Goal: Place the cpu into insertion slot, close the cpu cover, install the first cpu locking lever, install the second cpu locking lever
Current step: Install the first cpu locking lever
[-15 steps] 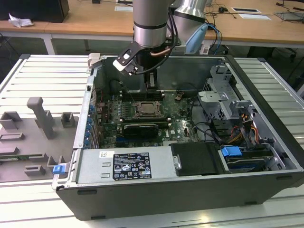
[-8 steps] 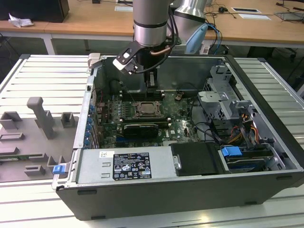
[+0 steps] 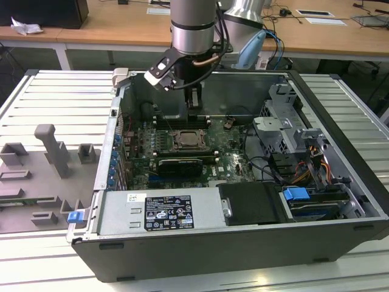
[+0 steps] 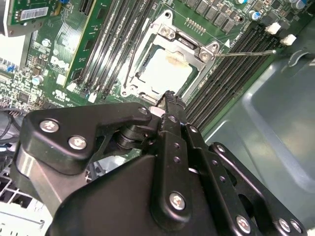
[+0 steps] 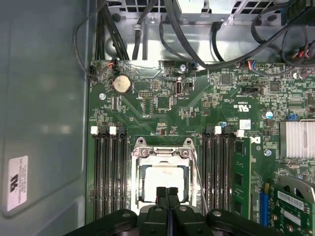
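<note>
Hovering gripper (image 5: 167, 191): jaws are pressing together, grasping nothing, tips hanging just above the socket's near edge.
cpu (image 5: 162, 179): is sitting in the insertion slot (image 3: 188, 140).
cpu cover (image 5: 162, 151): is lying flat around it.
locking lever (image 4: 246, 51): is sticking out, unlatched.
step: lever locking, seemingly; it is calling for a precise catch on thin wire.

A computer case (image 3: 200, 255) on the worktop (image 3: 61, 97), centre frame
The cpu (image 3: 189, 140) lies mid-frame inside it; the pincer (image 3: 193, 111) hangs just above.

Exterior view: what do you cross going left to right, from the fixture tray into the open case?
tall grey fixture block → blue clip → cpu → silver drive cage
</note>
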Action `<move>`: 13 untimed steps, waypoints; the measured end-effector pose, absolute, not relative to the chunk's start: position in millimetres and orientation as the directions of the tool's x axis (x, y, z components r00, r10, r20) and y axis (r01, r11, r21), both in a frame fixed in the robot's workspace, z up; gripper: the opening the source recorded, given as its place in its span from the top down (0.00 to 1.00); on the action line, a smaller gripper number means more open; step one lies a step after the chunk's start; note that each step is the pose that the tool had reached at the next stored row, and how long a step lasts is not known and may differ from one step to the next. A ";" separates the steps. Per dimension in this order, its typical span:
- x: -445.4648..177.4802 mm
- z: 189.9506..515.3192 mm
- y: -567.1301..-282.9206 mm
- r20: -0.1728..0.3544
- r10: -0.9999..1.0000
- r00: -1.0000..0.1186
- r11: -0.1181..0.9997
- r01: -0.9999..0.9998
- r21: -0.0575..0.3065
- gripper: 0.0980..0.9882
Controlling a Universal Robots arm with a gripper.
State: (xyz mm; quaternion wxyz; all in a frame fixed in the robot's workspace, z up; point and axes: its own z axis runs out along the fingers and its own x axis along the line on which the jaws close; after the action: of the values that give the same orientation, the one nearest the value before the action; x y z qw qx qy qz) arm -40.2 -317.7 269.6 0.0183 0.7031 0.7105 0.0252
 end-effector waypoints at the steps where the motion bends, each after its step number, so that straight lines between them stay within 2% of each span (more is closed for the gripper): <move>1: -40.2 271.7 -317.7 0.009 1.000 -0.011 0.010 0.998 0.062 0.99; 7: -40.2 279.3 -317.7 0.010 1.000 -0.012 0.011 0.998 0.062 0.99; 13: -40.2 279.4 -317.7 0.009 0.994 -0.110 0.110 0.992 0.061 0.99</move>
State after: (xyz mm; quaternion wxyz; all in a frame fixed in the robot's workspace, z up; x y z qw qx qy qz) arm -40.2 -317.7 279.4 0.0170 0.6668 0.7446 0.0260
